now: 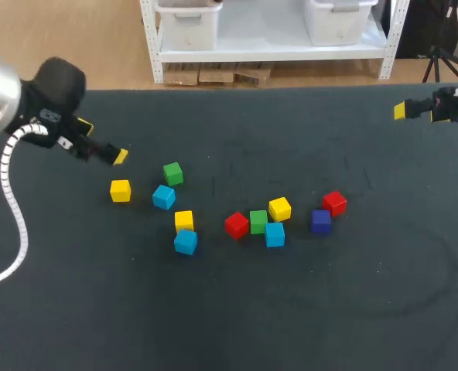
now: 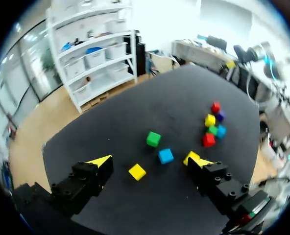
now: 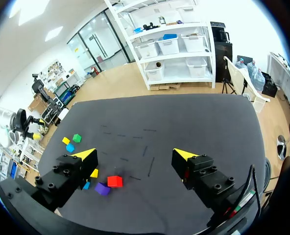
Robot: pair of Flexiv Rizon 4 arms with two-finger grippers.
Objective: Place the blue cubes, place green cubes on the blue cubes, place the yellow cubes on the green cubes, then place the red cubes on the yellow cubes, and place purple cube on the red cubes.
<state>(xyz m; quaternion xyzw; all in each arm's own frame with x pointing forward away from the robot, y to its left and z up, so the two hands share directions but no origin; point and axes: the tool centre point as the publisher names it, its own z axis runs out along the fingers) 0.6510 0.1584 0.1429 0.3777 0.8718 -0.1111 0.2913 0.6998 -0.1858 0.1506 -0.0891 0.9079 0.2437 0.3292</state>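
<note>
Loose cubes lie mid-table. At the left are a yellow cube [image 1: 120, 190], a green cube [image 1: 172, 173], a blue cube [image 1: 164, 196], and another yellow cube [image 1: 184, 220] touching a blue cube [image 1: 186, 241]. A middle cluster holds a red cube [image 1: 236, 225], green cube [image 1: 258, 222], yellow cube [image 1: 279, 209] and blue cube [image 1: 275, 233]. To its right sit the purple cube [image 1: 321, 221] and a red cube [image 1: 334, 203]. My left gripper [image 1: 103, 141] [image 2: 149, 162] hangs open just left of the left group. My right gripper [image 1: 415, 110] [image 3: 135, 155] stands open at the far right, well away from the cubes.
The dark table [image 1: 229, 309] has free room in front of the cubes and on the right half. Nothing else stands on it.
</note>
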